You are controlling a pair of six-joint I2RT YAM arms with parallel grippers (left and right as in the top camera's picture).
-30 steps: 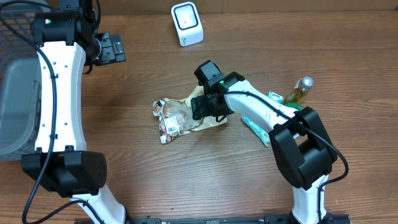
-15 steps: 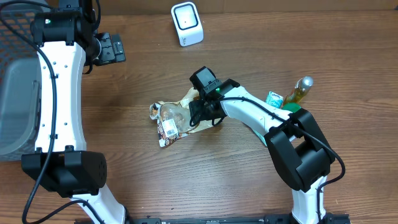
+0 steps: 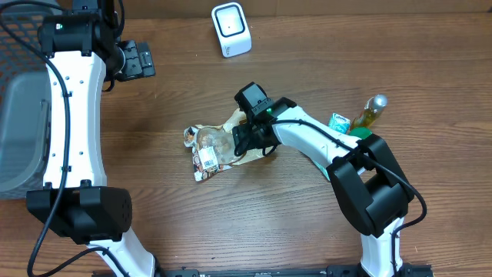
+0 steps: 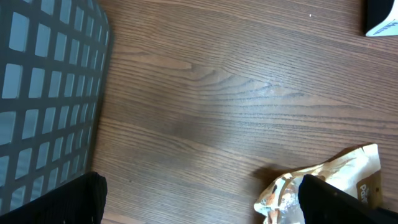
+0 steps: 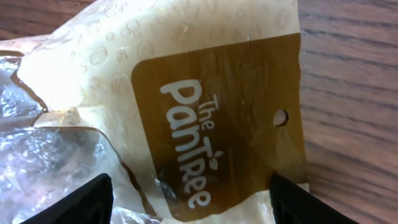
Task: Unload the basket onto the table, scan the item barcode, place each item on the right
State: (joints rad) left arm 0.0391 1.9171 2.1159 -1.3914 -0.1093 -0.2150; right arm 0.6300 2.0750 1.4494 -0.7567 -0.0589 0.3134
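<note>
The item is a crinkled clear-and-tan snack bag [image 3: 211, 148] with a brown "The Pantree" label [image 5: 211, 124], lying flat mid-table; a white barcode sticker [image 3: 207, 160] shows near its lower left end. My right gripper [image 3: 250, 141] is down at the bag's right end, open, with its fingers [image 5: 81, 202] either side of the label and not pinching it. The white scanner [image 3: 231, 29] stands at the back of the table. My left gripper [image 3: 135, 60] is open and empty at the back left; in its wrist view the bag [image 4: 336, 177] lies at the lower right.
A grey plastic basket [image 3: 15, 115] fills the left edge and shows again as the basket [image 4: 43, 74] in the left wrist view. An olive-oil bottle [image 3: 370, 111] and a small green packet [image 3: 338, 121] lie at the right, beside the right arm.
Over the first half second my right gripper moved left and the bag slid a little left with it. Since then nothing has visibly moved. The left arm stayed still.
</note>
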